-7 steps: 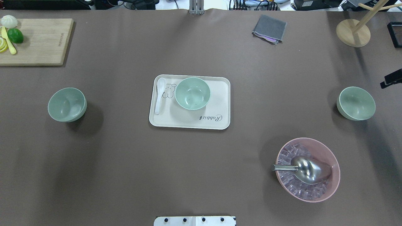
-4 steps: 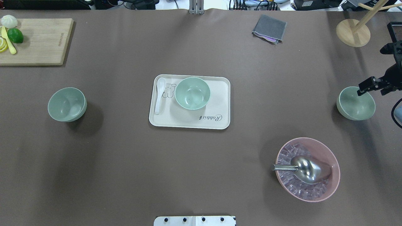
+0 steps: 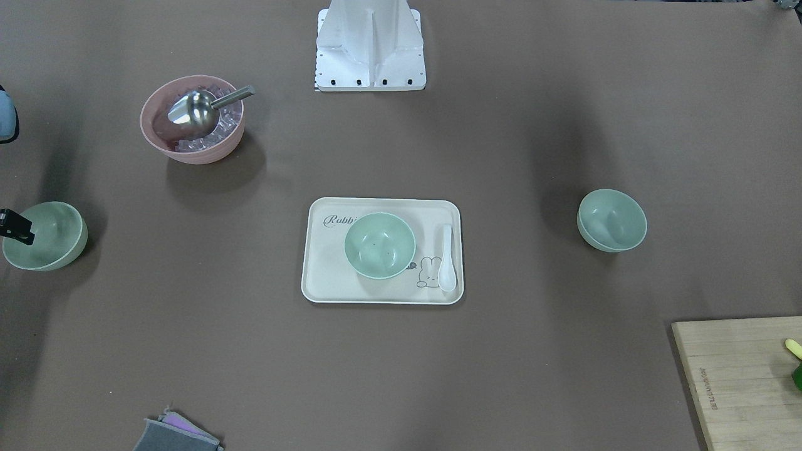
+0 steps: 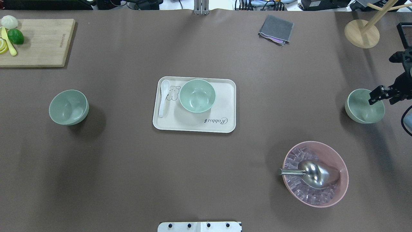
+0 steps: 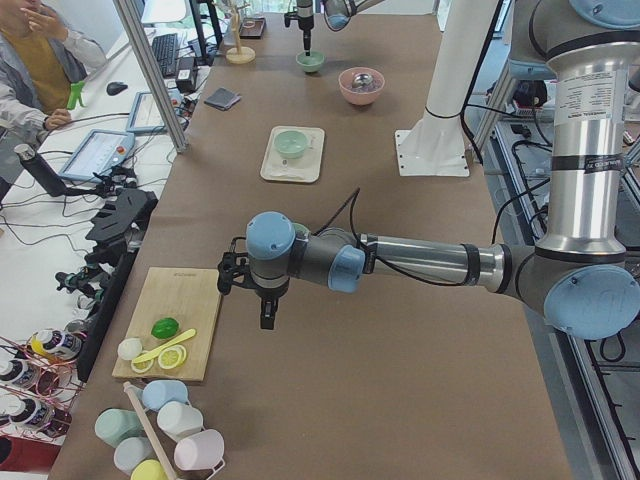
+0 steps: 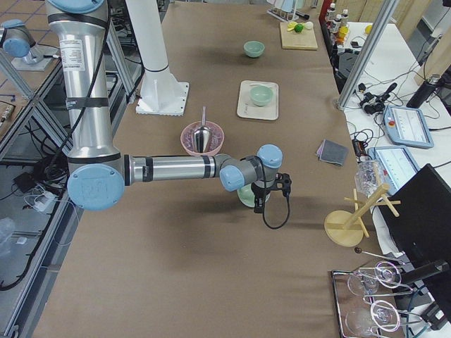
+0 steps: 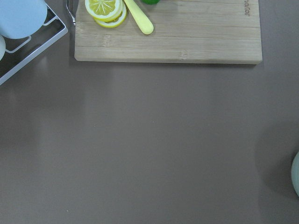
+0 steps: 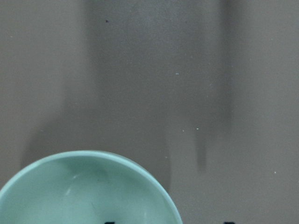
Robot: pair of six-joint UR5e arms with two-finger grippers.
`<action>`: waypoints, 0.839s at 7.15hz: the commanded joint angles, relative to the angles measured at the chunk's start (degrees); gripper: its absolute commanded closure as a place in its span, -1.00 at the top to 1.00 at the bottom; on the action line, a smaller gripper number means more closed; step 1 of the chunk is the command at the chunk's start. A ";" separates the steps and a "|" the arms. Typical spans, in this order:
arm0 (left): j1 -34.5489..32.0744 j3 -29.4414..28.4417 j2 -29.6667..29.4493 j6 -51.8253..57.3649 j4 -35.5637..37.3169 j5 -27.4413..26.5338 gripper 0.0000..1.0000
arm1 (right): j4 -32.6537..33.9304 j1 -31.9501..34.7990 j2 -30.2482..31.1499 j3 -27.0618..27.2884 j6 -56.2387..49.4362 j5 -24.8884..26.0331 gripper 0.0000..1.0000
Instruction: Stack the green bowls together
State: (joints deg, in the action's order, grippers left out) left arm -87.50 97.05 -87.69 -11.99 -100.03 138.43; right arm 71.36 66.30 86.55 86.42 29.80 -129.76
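Right gripper [image 4: 383,98], jaws spread wide, straddled the right bowl's [image 4: 360,109] rim. Left gripper [image 5: 268,316] hovered beside the board [image 5: 185,295]; I couldn't tell its opening.

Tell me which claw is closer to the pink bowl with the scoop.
Right. The right claw is at the green bowl near the pink bowl; the left claw is far off at the other end, beside the cutting board.

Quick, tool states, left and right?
Left tool: holding nothing; opening cannot be told, seen only from the side camera.
Right tool: open, holding nothing, at the rim of the green bowl on the robot's right.
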 commanded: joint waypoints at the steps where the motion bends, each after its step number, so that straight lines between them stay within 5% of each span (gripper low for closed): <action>1: 0.22 -0.10 -0.11 0.38 0.01 -0.18 0.96 | 0.01 -0.38 0.02 -1.50 0.26 -0.32 0.27; 2: 0.31 -0.10 -0.11 0.47 0.01 -0.18 0.96 | 0.01 -0.46 -0.24 -1.69 0.26 -0.58 -0.21; 3: 0.31 -0.02 -0.11 0.30 0.01 -0.18 0.96 | 0.01 -0.38 -0.07 -1.52 0.43 -0.76 -0.99; 6: 4.24 -0.19 -2.47 -6.15 0.01 -0.18 0.95 | 0.62 -0.38 -0.85 -0.38 0.69 -1.98 -1.00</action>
State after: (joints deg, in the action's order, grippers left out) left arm -85.79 96.89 -88.93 -13.71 -99.91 138.25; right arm 71.73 65.91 86.20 85.57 30.29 -131.04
